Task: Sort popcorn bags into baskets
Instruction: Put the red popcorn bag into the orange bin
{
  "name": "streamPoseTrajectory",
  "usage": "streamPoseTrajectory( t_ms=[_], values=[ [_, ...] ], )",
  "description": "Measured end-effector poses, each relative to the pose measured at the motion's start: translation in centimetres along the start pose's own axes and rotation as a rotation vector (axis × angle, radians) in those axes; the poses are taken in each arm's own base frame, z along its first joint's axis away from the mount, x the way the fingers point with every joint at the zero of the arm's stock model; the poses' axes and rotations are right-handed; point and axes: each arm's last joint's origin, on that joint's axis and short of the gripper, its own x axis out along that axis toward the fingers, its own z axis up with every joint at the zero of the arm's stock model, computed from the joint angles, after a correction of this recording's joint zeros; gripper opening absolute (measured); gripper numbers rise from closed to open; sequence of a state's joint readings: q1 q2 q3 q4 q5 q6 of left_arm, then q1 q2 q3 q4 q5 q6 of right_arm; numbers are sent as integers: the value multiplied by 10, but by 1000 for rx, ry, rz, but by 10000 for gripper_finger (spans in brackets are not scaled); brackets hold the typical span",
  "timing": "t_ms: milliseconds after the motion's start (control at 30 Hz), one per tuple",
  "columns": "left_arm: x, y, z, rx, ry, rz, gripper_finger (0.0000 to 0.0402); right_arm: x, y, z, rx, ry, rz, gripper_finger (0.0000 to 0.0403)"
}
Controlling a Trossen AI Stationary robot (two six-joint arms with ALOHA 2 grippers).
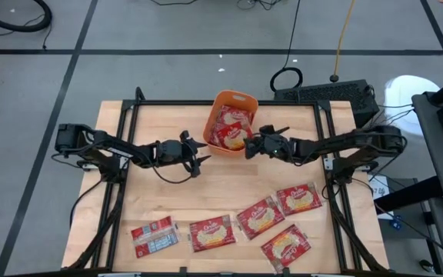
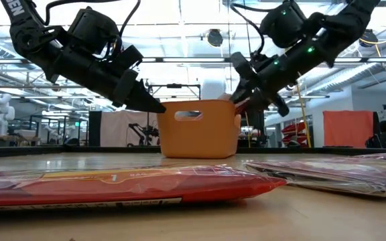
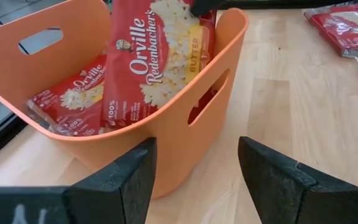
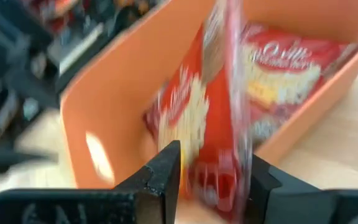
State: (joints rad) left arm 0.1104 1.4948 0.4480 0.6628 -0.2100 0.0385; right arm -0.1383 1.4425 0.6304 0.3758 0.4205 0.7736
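Popcorn bag going into the orange basket.
My right gripper pinches this light, slippery, floppy popcorn bag by its end; my left gripper waits wide, empty.

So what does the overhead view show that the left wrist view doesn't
Only the overhead view shows both arms and five popcorn bags laid along the table's near edge, one of them with its grey-blue side up. The left wrist view shows more clearly the printed label on the tilted bag leaning in the bin, plus the bin's handle slots. Both show the bin holding bags and the right pincer at that tilted bag.
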Motion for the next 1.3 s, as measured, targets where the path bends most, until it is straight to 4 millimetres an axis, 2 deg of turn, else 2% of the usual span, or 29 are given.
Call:
streamPoseTrajectory(
  t_ms=[367,433,567,667,767,967,1067,1167,1300],
  values=[
    [0,0,0,-72,-1,0,230,-45,-18,11,-167,274,-18,107],
    [0,0,0,-75,-1,0,230,-55,-21,17,-181,285,-4,107],
    [0,0,0,-77,-1,18,230,-65,-22,35,-258,192,43,107],
    [0,0,0,-77,-1,21,230,-62,-26,48,-268,107,58,106],
    [0,0,0,-77,-1,23,230,-50,-33,56,-339,104,108,100],
    [-1,-2,0,-71,-1,21,230,-33,-41,55,-771,131,200,87],
    [-1,-4,0,-58,-2,38,230,-28,-40,53,-878,125,210,106],
    [-2,-4,0,-47,5,81,230,-27,-41,50,-967,128,245,141],
    [-1,-2,0,-41,6,95,230,-27,-48,35,-1150,87,271,183]
  ],
)
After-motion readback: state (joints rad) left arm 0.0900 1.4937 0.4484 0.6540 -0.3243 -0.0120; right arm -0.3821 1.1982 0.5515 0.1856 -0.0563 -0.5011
